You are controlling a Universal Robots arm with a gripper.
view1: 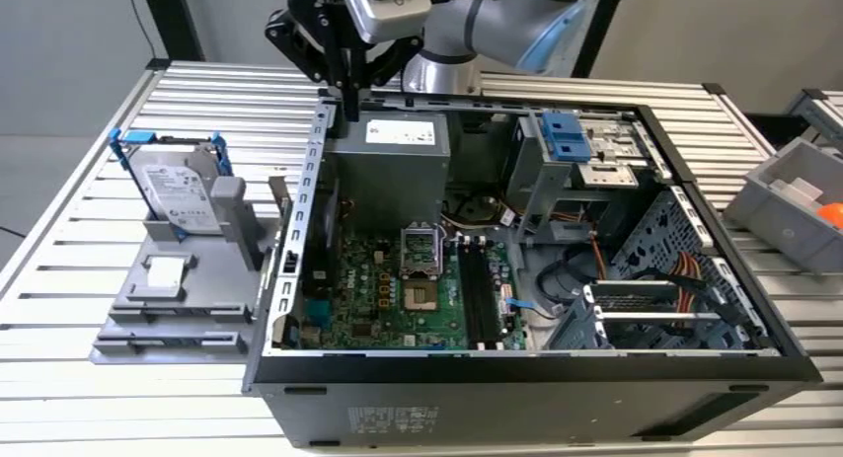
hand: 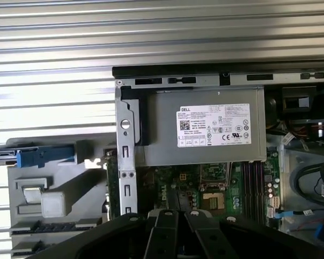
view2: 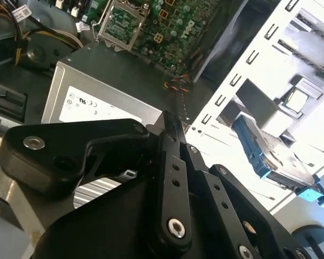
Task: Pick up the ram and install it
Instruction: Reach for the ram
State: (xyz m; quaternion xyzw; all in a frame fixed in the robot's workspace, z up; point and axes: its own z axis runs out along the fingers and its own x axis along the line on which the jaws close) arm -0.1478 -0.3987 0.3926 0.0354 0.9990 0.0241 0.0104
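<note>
My gripper hangs over the back left corner of the open computer case, just above the grey power supply. Its black fingers are pressed together and point down, and I see nothing between them. In the first wrist view the gripper lies over the green motherboard, near the case's side wall. The dark memory slots run along the motherboard beside the processor socket. I see no ram in them.
A grey fixture lies on the slatted table at the exterior view's left. It carries a hard drive with blue rails. Drive cages and cables fill the case's right half. A grey bin sits at the far right.
</note>
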